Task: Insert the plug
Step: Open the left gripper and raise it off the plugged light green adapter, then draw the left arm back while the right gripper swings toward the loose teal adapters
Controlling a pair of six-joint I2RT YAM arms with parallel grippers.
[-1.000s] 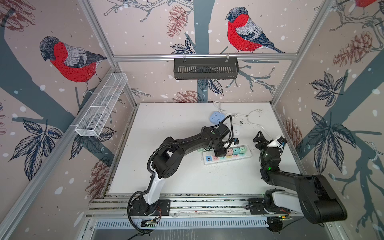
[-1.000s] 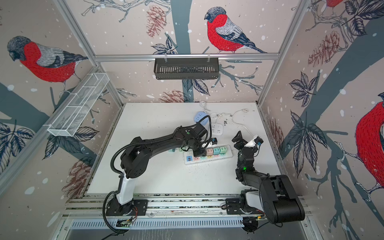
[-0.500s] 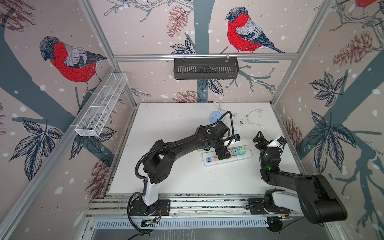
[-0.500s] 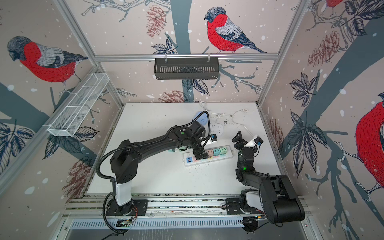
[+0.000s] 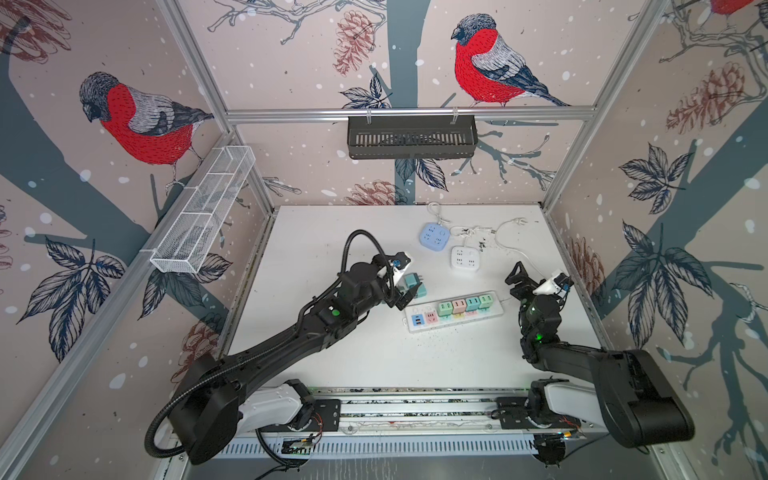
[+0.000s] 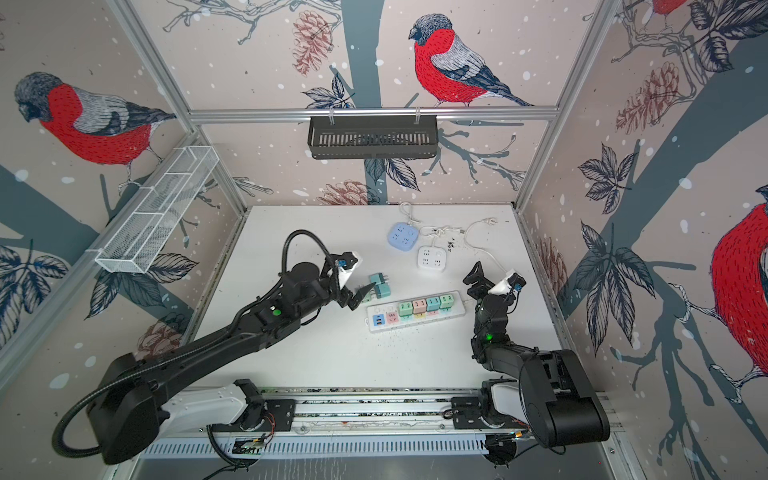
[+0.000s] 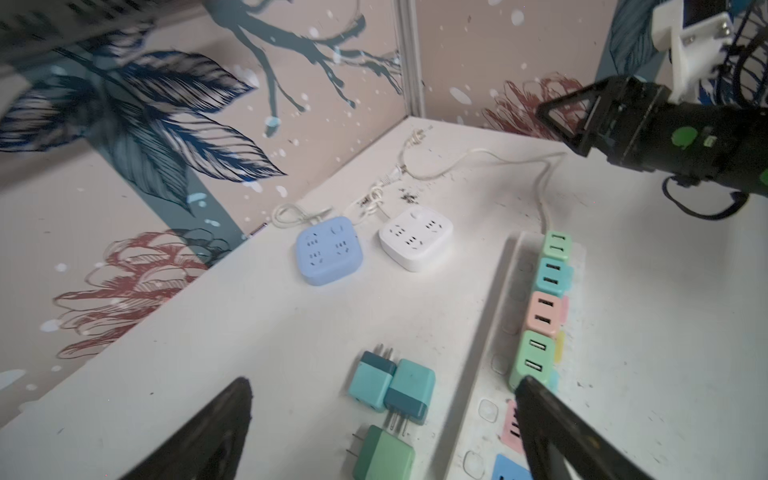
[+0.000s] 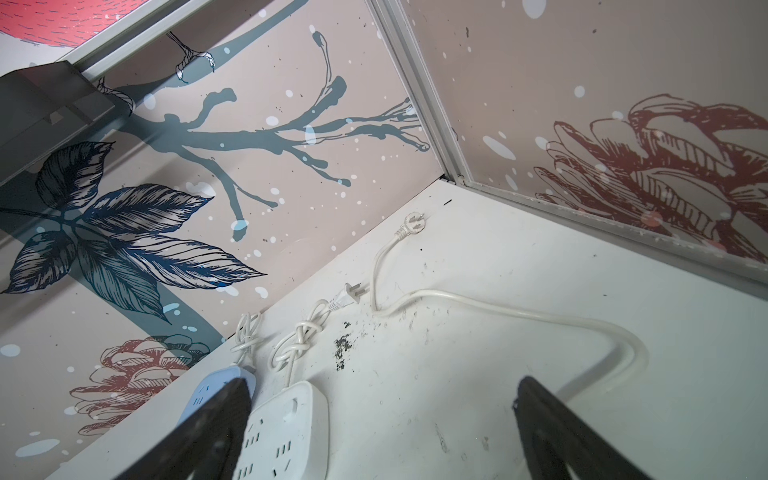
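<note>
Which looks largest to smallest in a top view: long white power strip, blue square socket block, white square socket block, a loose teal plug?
Largest: long white power strip.
Then blue square socket block and white square socket block, alike, unranked.
Smallest: loose teal plug.

Bare table (image 5: pixel 316 241) is available at the upper left and lower centre of the white surface. The centre and upper right are obstructed by the power strip (image 5: pixel 419 309), loose plug adapters (image 5: pixel 415 286), blue cube socket (image 5: pixel 434 235), white cube socket (image 5: pixel 464 258) and white cable (image 8: pixel 498 309).
</note>
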